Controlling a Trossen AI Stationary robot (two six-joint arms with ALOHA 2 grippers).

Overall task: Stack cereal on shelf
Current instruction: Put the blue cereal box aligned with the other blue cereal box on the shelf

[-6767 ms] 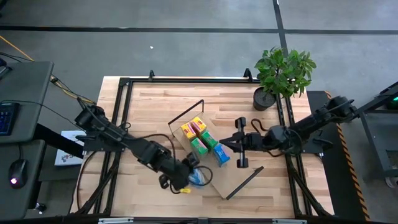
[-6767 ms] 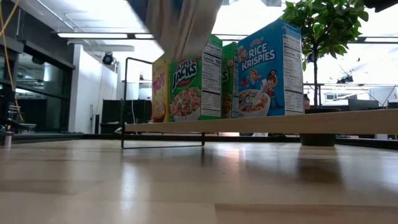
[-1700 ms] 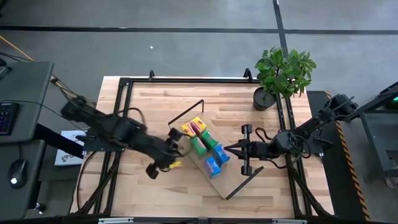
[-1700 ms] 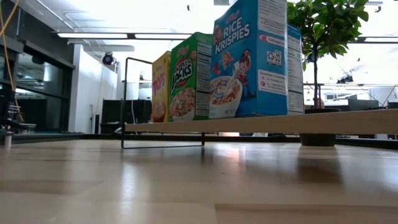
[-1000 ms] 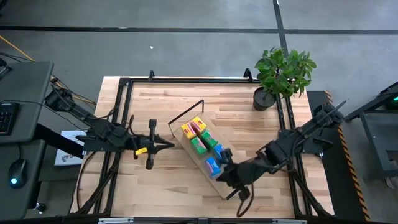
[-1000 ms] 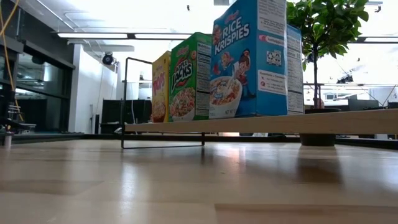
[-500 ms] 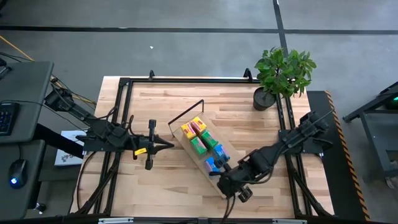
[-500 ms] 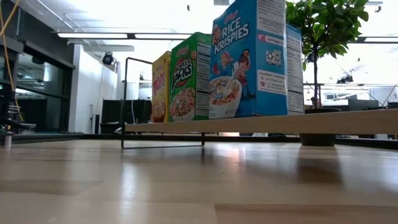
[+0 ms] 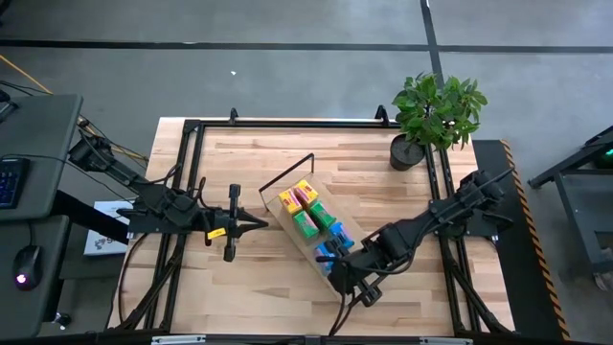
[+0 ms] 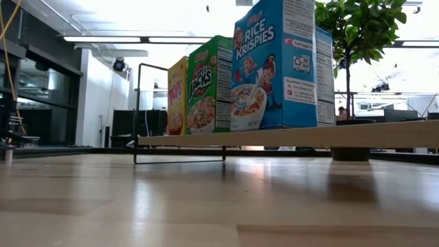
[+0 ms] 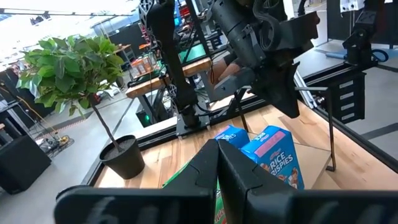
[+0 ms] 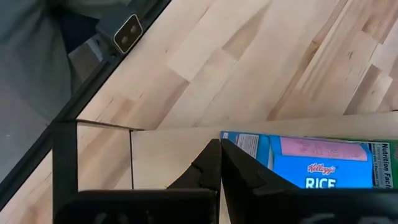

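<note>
Light-wood shelf board [image 9: 347, 232]: small cardboard cereal boxes [image 9: 316, 228] upright on it. Right gripper [image 9: 337, 278] above its near end, fingers pressed together; left gripper [image 9: 261, 224] beside, likewise.

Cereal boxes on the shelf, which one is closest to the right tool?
The blue box at the row's end; the right tool hangs just past it.

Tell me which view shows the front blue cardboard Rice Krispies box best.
The low view: the blue cardboard Rice Krispies box shows its whole printed front, upright. The high view gives only its top, the left wrist view its upper part, the right wrist view one cropped face.
</note>
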